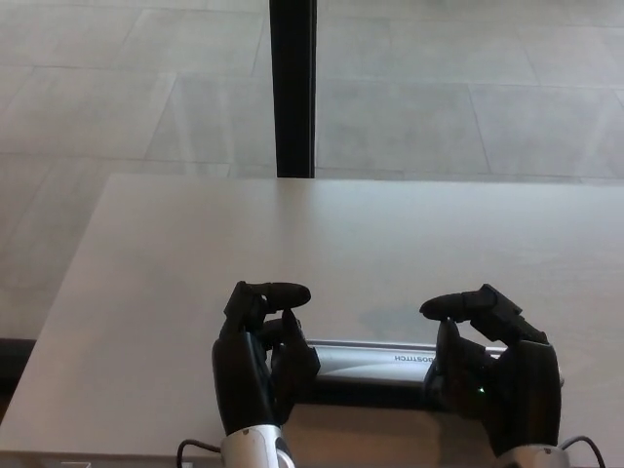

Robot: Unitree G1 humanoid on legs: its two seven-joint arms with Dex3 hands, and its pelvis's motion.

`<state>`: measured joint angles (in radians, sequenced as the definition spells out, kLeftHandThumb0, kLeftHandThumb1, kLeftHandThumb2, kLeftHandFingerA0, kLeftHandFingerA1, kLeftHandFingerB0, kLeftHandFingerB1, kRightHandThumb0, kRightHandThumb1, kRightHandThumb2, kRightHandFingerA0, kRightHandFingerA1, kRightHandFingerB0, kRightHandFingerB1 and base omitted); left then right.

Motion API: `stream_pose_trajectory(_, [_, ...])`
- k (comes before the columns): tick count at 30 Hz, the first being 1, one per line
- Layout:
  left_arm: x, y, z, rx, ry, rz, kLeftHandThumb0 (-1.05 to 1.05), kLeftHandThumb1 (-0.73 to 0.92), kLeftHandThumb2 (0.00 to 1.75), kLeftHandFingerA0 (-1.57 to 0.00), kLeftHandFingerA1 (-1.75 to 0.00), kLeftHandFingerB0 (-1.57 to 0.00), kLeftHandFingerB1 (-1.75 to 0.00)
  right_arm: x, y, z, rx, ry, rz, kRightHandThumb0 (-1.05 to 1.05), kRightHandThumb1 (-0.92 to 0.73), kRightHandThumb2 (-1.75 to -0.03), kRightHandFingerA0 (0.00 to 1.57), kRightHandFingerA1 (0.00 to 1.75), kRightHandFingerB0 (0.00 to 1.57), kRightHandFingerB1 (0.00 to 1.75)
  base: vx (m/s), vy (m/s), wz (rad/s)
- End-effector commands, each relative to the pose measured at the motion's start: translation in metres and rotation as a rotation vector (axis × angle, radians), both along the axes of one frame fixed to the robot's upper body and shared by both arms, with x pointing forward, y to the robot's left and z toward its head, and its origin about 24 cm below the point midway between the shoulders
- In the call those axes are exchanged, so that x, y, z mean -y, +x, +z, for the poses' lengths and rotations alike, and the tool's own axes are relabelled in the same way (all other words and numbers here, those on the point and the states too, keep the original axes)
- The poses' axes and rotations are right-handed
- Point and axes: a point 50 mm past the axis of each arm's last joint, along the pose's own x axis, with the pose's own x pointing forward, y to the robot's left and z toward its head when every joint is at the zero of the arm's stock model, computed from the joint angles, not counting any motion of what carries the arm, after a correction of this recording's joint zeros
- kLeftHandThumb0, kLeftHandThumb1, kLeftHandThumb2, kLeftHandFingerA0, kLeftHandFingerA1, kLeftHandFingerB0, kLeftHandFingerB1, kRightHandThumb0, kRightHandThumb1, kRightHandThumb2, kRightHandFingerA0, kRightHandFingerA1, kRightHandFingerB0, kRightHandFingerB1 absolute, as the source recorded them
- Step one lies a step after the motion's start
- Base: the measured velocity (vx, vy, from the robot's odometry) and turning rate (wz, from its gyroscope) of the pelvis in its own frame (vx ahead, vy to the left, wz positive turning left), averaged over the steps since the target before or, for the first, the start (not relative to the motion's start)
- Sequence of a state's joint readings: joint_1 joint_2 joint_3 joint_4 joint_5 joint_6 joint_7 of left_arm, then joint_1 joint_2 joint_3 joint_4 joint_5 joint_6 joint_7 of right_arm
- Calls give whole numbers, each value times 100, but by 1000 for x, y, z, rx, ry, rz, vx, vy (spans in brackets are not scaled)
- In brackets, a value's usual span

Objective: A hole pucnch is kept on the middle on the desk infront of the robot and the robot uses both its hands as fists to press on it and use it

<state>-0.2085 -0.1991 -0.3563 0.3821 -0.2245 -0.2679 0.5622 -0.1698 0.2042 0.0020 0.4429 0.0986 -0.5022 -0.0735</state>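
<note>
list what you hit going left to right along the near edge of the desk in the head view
left hand → hole punch → right hand

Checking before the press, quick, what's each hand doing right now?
Left hand: curled into a fist, holding nothing, at the hole punch.
Right hand: also fisted, holding nothing.

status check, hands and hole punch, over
Left hand and right hand both fisted, one at each end of the hole punch. Punch lies lengthwise at the desk's near edge. Nothing else on the desk.
</note>
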Motion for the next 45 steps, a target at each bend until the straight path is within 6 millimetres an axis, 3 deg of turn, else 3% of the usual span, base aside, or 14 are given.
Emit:
stream_pose_trajectory(1, [73,-50,-32,-210,-170,165,-38,77,82,-76,-175,-60,-163,6,-23,-40,-107,-25,-279,-51,-61,-92,108,174,84,146,0,0,0])
stream_pose_trajectory(2, [74,-50,-33,-207,-135,164,-40,77,83,-82,-175,-58,-175,7,-24,-43,-114,-10,-292,-49,-61,-95,109,172,83,147,0,0,0])
stream_pose_trajectory(3, [73,-49,-34,-199,-109,162,-38,77,81,-78,-175,-62,-162,7,-24,-44,-118,-2,-297,-49,-59,-93,104,174,84,151,0,0,0])
stream_pose_trajectory(4, [73,-49,-35,-186,-88,161,-38,77,81,-78,-175,-62,-162,8,-24,-45,-117,0,-299,-49,-59,-93,104,174,84,151,0,0,0])
stream_pose_trajectory(5, [72,-50,-36,-180,-50,160,-38,76,83,-82,-175,-55,-175,8,-26,-48,-119,26,-300,-47,-58,-92,104,174,85,149,0,0,0])
stream_pose_trajectory(6, [72,-50,-37,-178,-50,162,-38,76,83,-82,-175,-55,-175,8,-26,-48,-118,26,-300,-47,-58,-92,104,174,85,149,0,0,0])
stream_pose_trajectory(7, [72,-50,-39,-180,-52,161,-39,77,77,-79,-175,-64,-162,9,-28,-51,-125,20,-300,-47,-59,-92,109,174,81,145,0,0,0])
stream_pose_trajectory(8, [72,-50,-40,-180,-53,162,-39,77,77,-79,-175,-64,-162,9,-29,-53,-127,16,-301,-47,-59,-92,109,174,81,145,0,0,0])
stream_pose_trajectory(9, [72,-50,-40,-172,-44,162,-39,75,81,-83,-175,-58,-175,11,-30,-54,-129,-21,-307,-47,-61,-93,109,171,83,145,0,0,0])
stream_pose_trajectory(17, [70,-41,-47,-168,144,89,-35,78,81,-84,-175,-59,-175,16,-28,-66,-198,-128,-339,-57,-63,-84,103,168,86,151,0,0,0])
stream_pose_trajectory(25, [68,-37,-49,-174,150,99,-37,78,79,-87,-175,-64,-175,14,-25,-70,-221,-140,-352,-57,-62,-85,101,166,87,152,0,0,0])
stream_pose_trajectory(32, [65,-34,-52,-219,175,151,-34,82,78,-85,-175,-60,-172,13,-26,-77,-287,9,-388,-50,-57,-88,105,173,86,159,0,0,0])
stream_pose_trajectory(45, [64,-30,-52,-221,210,161,-34,82,78,-82,-175,-57,-173,12,-23,-76,-296,-1,-405,-50,-58,-92,106,173,85,162,0,0,0])
